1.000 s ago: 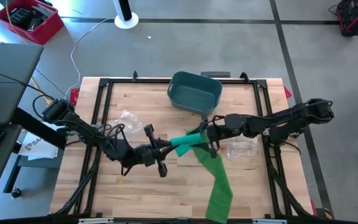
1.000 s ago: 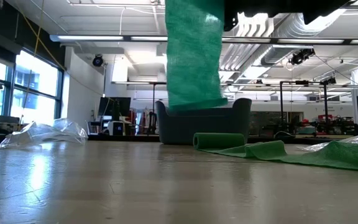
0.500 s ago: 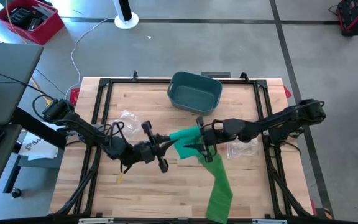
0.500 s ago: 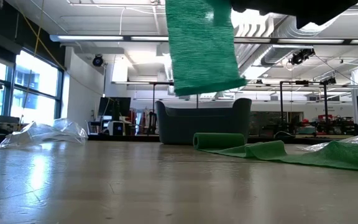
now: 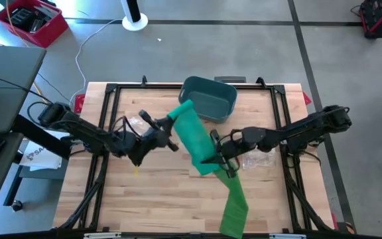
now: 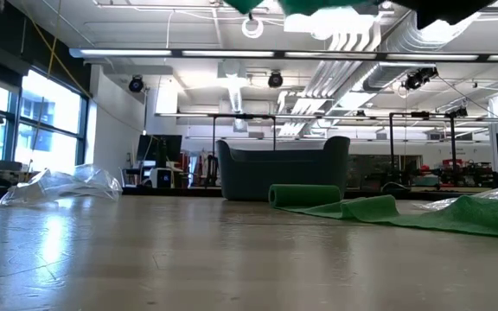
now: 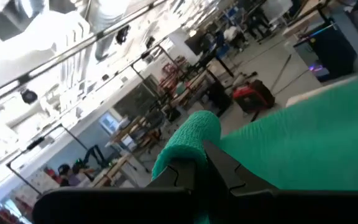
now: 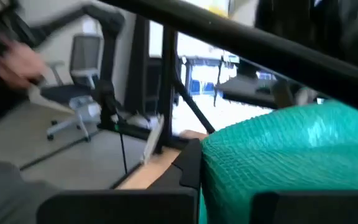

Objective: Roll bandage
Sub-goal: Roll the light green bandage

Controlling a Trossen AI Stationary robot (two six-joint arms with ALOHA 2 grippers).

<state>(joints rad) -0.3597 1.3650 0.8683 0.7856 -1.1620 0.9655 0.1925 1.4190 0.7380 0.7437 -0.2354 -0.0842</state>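
The principal risk noted was loss of the lifted span: the green bandage (image 5: 194,143) was stretched in the air between the two grippers, and uneven pull from either arm could have dragged it out of one grip and let the started roll uncoil. A second risk, in my judgement, was twisting; the band ran diagonally and could have snagged or folded over instead of feeding flat. The left gripper (image 5: 170,121) was held just in front of the teal bin (image 5: 208,99), its fingers pinched on the rolled end of the bandage, as the left wrist view confirmed with the green roll (image 7: 185,146) sitting directly at the fingers. The right gripper (image 5: 212,159) was positioned near the table's middle, clamped on the band lower down, green mesh filling the space at its fingers in the right wrist view. The bandage itself appeared as a wide, open-weave green strip, taut and flat between the grips, ending just by the right gripper. Only a short length appeared rolled; most remained unrolled. Crinkled clear plastic wrappers (image 5: 136,124) lay on the wooden table (image 5: 158,199) either side of the work, apart from the band.
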